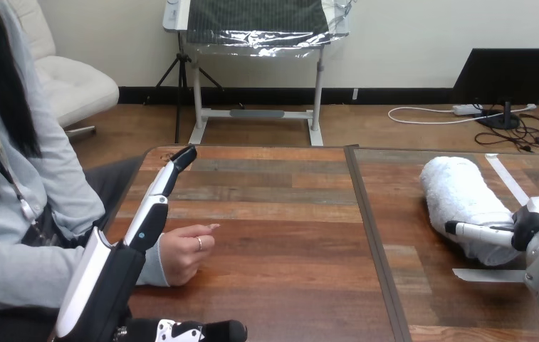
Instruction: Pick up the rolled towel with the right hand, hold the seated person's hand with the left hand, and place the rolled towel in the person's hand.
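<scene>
While the rolled towel (458,192) lies on the table (288,214) at the frame's right, the right hand (537,224) is set against its lower end for lifting; a grasp cannot be told. The left hand (120,271) is held unclenched beside the person's hand (184,253), not yet clasped.

Head camera looks forward and down across the table (288,235).

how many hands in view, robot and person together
3: the robot's left hand at the left, beside the person's hand on the table; its right hand at the right, by the rolled towel. The person's other hand may be hidden.
</scene>
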Robot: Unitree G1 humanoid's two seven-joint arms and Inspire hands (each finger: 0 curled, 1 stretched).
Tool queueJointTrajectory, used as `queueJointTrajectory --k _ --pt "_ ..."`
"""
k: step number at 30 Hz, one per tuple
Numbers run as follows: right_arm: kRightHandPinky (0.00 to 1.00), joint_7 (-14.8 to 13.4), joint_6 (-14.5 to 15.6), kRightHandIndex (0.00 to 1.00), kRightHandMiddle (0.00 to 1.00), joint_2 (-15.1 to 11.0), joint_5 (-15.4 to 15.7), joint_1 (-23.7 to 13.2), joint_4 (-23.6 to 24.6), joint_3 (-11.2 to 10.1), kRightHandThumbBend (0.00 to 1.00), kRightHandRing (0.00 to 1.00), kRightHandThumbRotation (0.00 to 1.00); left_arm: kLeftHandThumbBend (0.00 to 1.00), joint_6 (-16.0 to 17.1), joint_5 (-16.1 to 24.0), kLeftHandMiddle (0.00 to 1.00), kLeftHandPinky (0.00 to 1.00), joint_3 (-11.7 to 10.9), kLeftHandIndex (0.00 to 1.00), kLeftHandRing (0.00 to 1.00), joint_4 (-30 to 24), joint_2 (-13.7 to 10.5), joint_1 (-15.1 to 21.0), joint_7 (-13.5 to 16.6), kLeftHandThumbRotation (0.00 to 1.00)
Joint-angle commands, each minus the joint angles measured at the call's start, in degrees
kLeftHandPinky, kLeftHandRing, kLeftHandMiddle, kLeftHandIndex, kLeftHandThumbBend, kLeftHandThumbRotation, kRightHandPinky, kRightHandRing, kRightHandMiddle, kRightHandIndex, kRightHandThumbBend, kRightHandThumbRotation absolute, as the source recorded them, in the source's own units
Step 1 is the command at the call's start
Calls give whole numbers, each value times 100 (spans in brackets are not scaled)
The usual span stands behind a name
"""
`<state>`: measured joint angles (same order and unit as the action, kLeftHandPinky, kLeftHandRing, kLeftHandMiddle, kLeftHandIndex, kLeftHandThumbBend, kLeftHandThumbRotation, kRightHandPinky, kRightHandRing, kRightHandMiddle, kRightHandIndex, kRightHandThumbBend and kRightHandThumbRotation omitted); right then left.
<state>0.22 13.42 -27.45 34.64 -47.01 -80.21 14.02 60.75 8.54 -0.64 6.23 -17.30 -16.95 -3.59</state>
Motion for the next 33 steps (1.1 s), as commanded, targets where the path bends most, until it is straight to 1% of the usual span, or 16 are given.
queueJointTrajectory --k 1,4,5,6,7,9,10,12,13,14,15,19,22,23,27,33 --pt "0 376 98 87 89 143 120 -143 -4 196 96 80 89 100 150 -114 96 100 -12 96 98 -298 -1 170 -26 61" --pt "0 230 110 91 89 183 96 -122 9 173 95 78 87 100 142 -148 96 100 -7 95 97 -345 -29 162 -67 61" --pt "0 248 107 90 86 184 91 -118 9 172 95 72 87 100 111 -130 96 100 -20 95 97 -390 -35 151 -77 61" --pt "0 261 107 87 81 183 87 -117 9 173 95 61 86 100 85 -123 96 100 -30 95 97 -433 -39 138 -88 60" --pt "0 276 81 86 79 188 178 -112 6 276 95 56 86 100 96 -145 96 100 -26 95 97 -446 -40 135 -97 60" --pt "1 288 51 82 68 193 293 -107 4 407 95 44 86 100 121 -182 95 100 -16 95 97 -444 -36 135 -109 60" --pt "1 169 75 81 64 215 246 -96 10 356 95 39 86 100 105 -203 95 100 -6 95 97 -467 -37 130 -122 60" --pt "2 19 113 80 62 241 158 -85 19 262 95 35 83 100 74 -224 95 100 1 95 96 -505 -36 121 -143 59" --pt "2 -104 104 79 61 260 35 -72 29 135 96 34 81 100 90 -215 95 100 -8 95 96 -500 -29 130 -147 59" --pt "3 -175 92 76 61 270 -47 -65 35 55 96 34 74 100 105 -208 94 100 -17 95 95 -492 -21 137 -152 58" --pt "4 -225 84 75 61 277 -105 -60 38 4 96 34 71 100 114 -205 94 100 -24 95 95 -488 -14 141 -159 58" --pt "8 -543 1 74 61 306 -193 -15 51 -65 93 36 57 100 101 -251 93 100 1 95 94 -533 -33 146 -209 57" --pt "11 -719 -50 74 59 316 -281 12 57 -134 93 37 42 100 123 -257 93 100 4 95 94 -516 -28 160 -225 56" --pt "12 -743 -44 73 60 319 -277 16 55 -121 93 39 35 100 139 -274 93 100 14 95 94 -500 -40 169 -240 55" --pt "15 -878 -120 71 61 329 -382 40 64 -214 93 41 23 100 187 -276 94 100 2 95 95 -459 -47 176 -271 56" --pt "17 -1005 -198 68 61 331 -431 63 73 -238 94 43 8 100 207 -314 94 100 16 95 95 -429 -3 174 -287 56"
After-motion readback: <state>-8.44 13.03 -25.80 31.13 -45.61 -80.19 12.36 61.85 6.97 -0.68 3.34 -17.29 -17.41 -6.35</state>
